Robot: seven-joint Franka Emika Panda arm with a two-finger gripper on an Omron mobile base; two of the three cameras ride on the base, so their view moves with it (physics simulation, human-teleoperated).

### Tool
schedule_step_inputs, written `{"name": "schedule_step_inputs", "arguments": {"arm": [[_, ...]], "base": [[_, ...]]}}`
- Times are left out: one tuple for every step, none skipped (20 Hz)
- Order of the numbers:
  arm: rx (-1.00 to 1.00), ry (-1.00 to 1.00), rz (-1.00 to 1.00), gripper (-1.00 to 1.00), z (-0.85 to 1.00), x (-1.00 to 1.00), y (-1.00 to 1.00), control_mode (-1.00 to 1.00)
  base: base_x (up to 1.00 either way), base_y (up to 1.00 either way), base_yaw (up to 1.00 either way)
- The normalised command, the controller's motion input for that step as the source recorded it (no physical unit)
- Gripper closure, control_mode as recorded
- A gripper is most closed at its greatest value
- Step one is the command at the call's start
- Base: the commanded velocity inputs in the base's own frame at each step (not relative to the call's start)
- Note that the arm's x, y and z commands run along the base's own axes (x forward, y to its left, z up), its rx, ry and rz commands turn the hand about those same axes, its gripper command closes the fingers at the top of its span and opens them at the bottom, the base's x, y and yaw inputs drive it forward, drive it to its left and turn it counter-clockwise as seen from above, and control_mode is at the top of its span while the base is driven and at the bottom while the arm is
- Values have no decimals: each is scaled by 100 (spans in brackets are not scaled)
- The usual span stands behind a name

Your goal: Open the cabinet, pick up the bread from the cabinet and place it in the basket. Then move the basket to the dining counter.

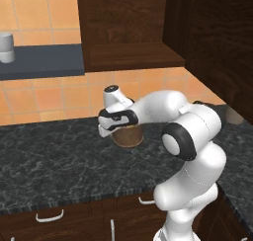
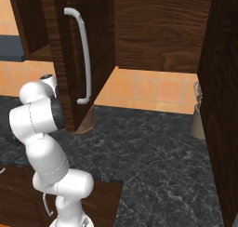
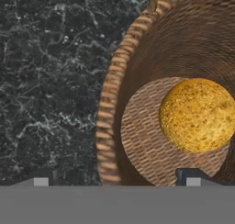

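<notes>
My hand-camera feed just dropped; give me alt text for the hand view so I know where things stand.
The bread, a round golden lump, lies on the woven floor of the basket, seen from straight above. The gripper hangs over the basket's near rim with nothing between its fingertips, one outside and one inside. The black marbled counter lies beside the basket.

Both base views overlook the black counter (image 1: pixel 54 156); hand view looks closely down.
</notes>
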Motion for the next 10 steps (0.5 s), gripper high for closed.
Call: {"name": "schedule_step_inputs", "arguments": {"arm": [[0, 2, 6, 100, -19, 0, 0, -100], [0, 2, 6, 100, -19, 0, 0, -100], [0, 0, 6, 100, -18, 0, 0, -100], [0, 0, 6, 100, -16, 0, 0, -100], [0, 0, 5, 100, -15, 0, 0, -100], [0, 0, 5, 100, -14, 0, 0, -100], [0, 0, 5, 100, -14, 0, 0, -100], [0, 0, 5, 100, -14, 0, 0, -100], [0, 0, 5, 100, -13, 0, 0, -100], [0, 0, 5, 100, -15, 0, 0, -100]], "base": [[0, 0, 0], [0, 0, 0], [0, 0, 0], [0, 0, 0], [0, 0, 0], [0, 0, 0], [0, 0, 0], [0, 0, 0], [0, 0, 0], [0, 0, 0]]}}
